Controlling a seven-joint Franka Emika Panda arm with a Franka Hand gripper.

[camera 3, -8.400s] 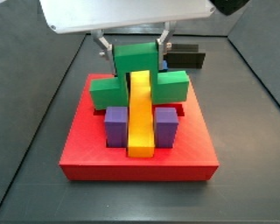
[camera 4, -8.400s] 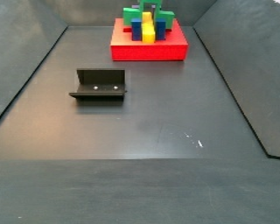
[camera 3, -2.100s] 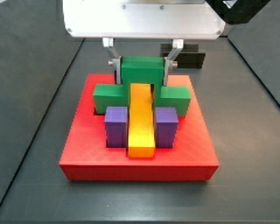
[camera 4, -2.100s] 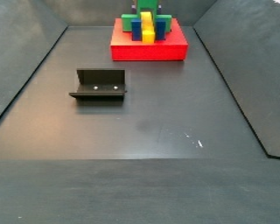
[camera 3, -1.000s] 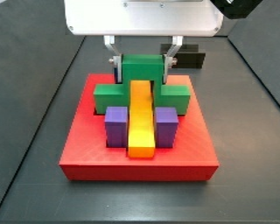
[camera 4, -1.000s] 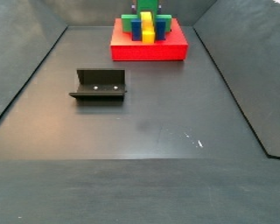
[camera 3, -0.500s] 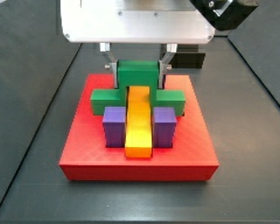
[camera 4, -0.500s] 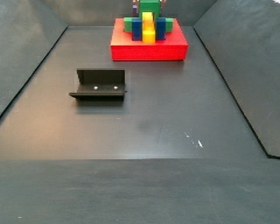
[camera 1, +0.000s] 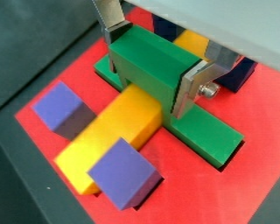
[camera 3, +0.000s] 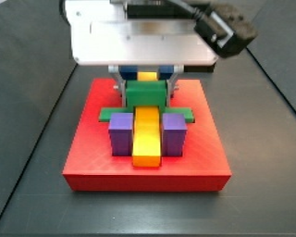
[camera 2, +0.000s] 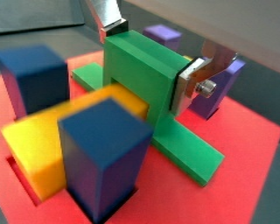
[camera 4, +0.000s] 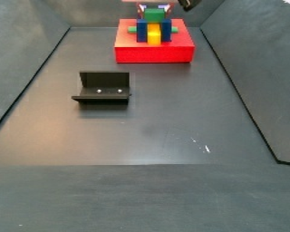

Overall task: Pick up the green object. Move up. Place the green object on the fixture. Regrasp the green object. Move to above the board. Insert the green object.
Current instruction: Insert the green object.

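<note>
The green object (camera 1: 208, 133) stands on the red board (camera 1: 60, 74), straddling the middle of the yellow bar (camera 1: 108, 136), its wings down at the board's surface. My gripper (camera 1: 150, 63) is shut on its raised centre, one silver finger (camera 1: 192, 87) on each side. Both wrist views show this grip (camera 2: 150, 59). In a side view the gripper (camera 3: 144, 79) sits low over the board (camera 3: 144, 171), with the green object (camera 3: 143, 96) behind the purple blocks (camera 3: 119, 131). The black fixture (camera 4: 102, 88) stands empty on the floor, far from the board (camera 4: 154, 53).
Two purple blocks (camera 1: 63, 109) flank the yellow bar (camera 3: 145, 137). Dark blue upright blocks (camera 2: 104, 153) stand on the board near the green object. The dark floor (camera 4: 148, 136) has sloping walls around it.
My gripper has come down with the green object. The piece was held above the yellow bar and now sits low on the board astride it.
</note>
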